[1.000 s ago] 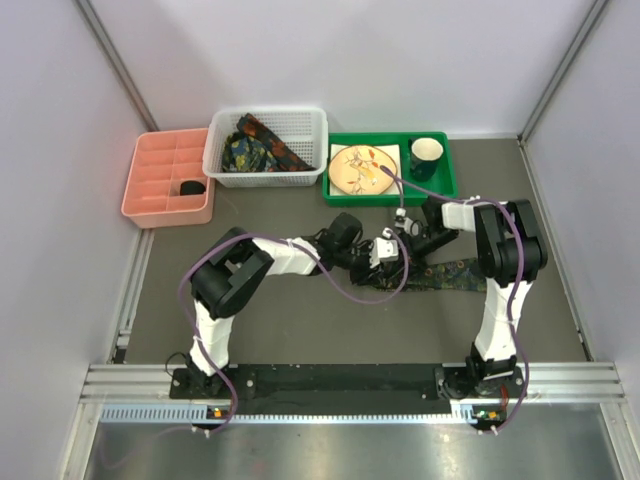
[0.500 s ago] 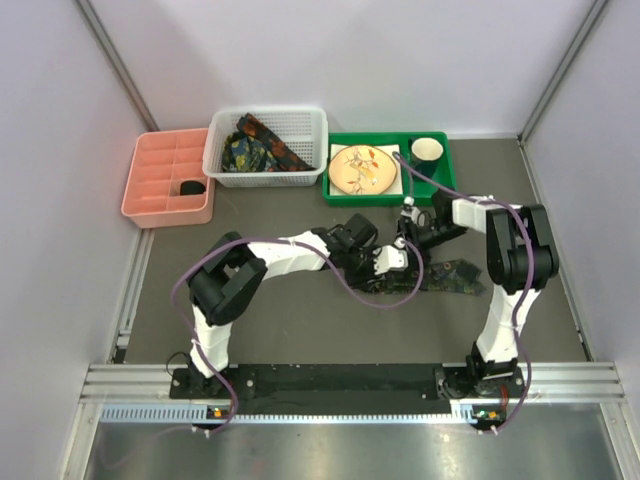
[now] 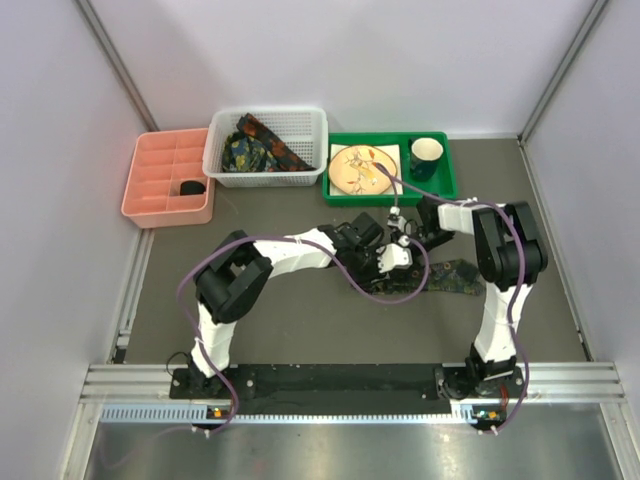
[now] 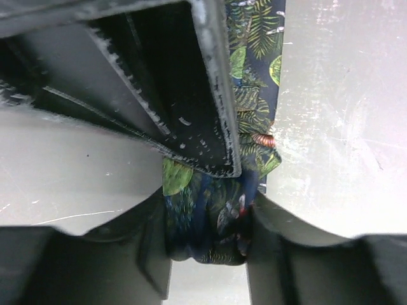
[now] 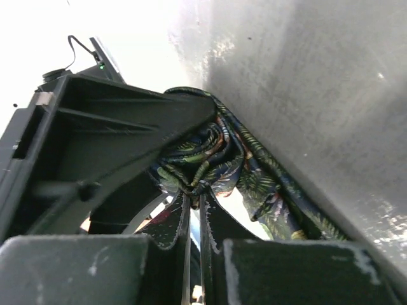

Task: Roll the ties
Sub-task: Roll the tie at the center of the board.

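Left wrist: left gripper grasping the bunched end of the tie, fabric touching both fingers. Right wrist: right gripper clenched, pinching a fold of the same bunch at its tips. Top external: loose tail lies on the table, beyond the right gripper.

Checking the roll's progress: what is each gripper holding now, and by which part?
Both hold the tie: left gripper clasps its rolled end, right gripper pinches a fold there.

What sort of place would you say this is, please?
Probably a robot lab cell: plain white walls, two arms bolted to a rail, staged props like the white basket and green tray.
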